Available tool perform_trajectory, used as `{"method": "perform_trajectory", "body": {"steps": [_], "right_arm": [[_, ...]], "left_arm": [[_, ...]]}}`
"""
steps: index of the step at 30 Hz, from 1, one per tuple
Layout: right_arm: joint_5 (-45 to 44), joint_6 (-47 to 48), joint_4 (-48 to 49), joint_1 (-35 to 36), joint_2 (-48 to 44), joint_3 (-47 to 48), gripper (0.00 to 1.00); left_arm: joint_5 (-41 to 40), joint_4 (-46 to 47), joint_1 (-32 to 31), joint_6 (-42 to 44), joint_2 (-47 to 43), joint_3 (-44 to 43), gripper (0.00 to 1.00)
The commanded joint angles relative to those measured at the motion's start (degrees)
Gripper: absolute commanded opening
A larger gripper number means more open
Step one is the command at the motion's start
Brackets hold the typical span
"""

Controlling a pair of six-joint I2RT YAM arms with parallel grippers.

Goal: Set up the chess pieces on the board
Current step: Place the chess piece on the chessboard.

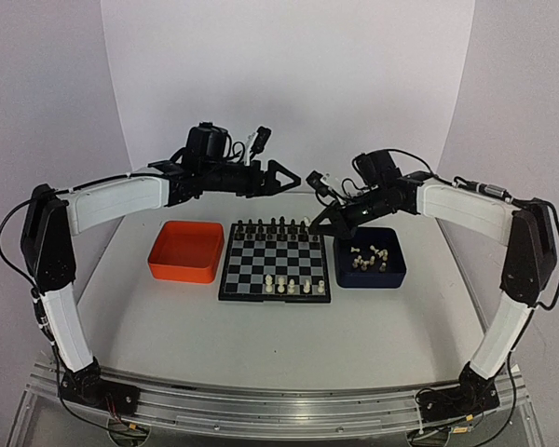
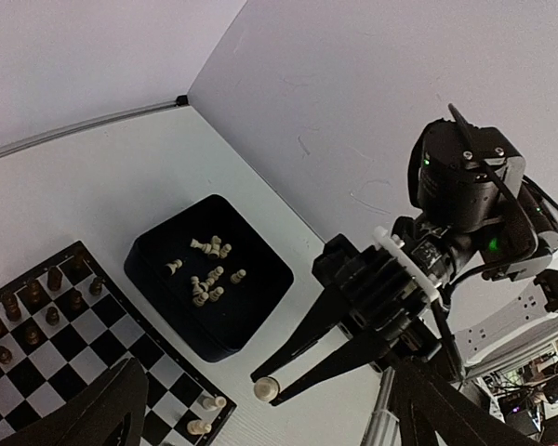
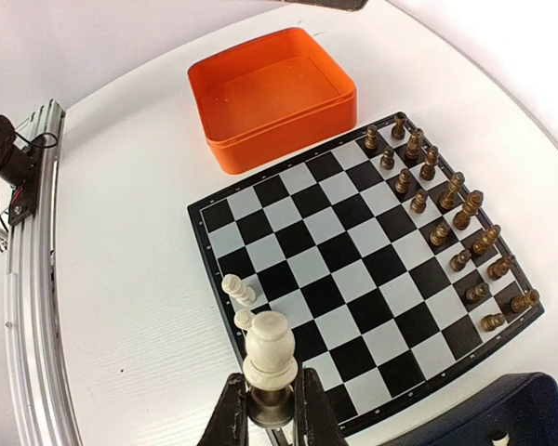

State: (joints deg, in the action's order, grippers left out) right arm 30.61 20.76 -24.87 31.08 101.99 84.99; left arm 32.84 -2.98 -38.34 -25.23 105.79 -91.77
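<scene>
the right gripper (image 3: 270, 420) is running off the bottom edge of its wrist view. only the tips of its fingers (image 3: 231, 416) are showing, and they are hiding the foot of the white piece (image 3: 270, 353) pinched between them. just to that gripper's side, the blue tray (image 3: 502, 409) is being cut by the frame's corner. the left gripper (image 1: 292, 174) is appearing in its wrist view only as dark blurred fingers (image 2: 84, 413) at the bottom edge. one is covering part of the board (image 2: 65, 334), which is also being cropped left and below. the loose white pieces (image 2: 205, 274) ahead of it are looking too small to name by kind.
</scene>
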Motion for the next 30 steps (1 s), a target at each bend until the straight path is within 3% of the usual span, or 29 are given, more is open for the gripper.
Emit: {"method": "perform_trajectory", "body": {"steps": [1, 5, 14, 22, 30], "right_arm": [[-3.55, -2.77, 7.12, 1.95, -5.77, -2.88, 0.0], [-4.85, -3.25, 8.1, 3.44, -7.35, -4.65, 0.0], [-6.0, -5.19, 10.77, 4.95, -8.73, -6.19, 0.0], [-7.36, -5.12, 11.77, 5.68, -7.94, -5.53, 0.0], [-7.39, -4.66, 12.22, 5.94, -6.53, -4.36, 0.0]], "left_arm": [[1.57, -0.13, 0.01, 0.52, -3.71, 2.01, 0.88], [2.61, -4.89, -0.49, -0.61, -1.2, -1.3, 0.78], [5.73, -6.07, -2.47, -1.19, -0.4, -1.33, 0.73], [5.31, -7.23, -3.64, -0.54, 0.29, -1.58, 0.61], [5.42, -7.9, -4.12, -0.77, 2.14, -3.63, 0.42]]}}
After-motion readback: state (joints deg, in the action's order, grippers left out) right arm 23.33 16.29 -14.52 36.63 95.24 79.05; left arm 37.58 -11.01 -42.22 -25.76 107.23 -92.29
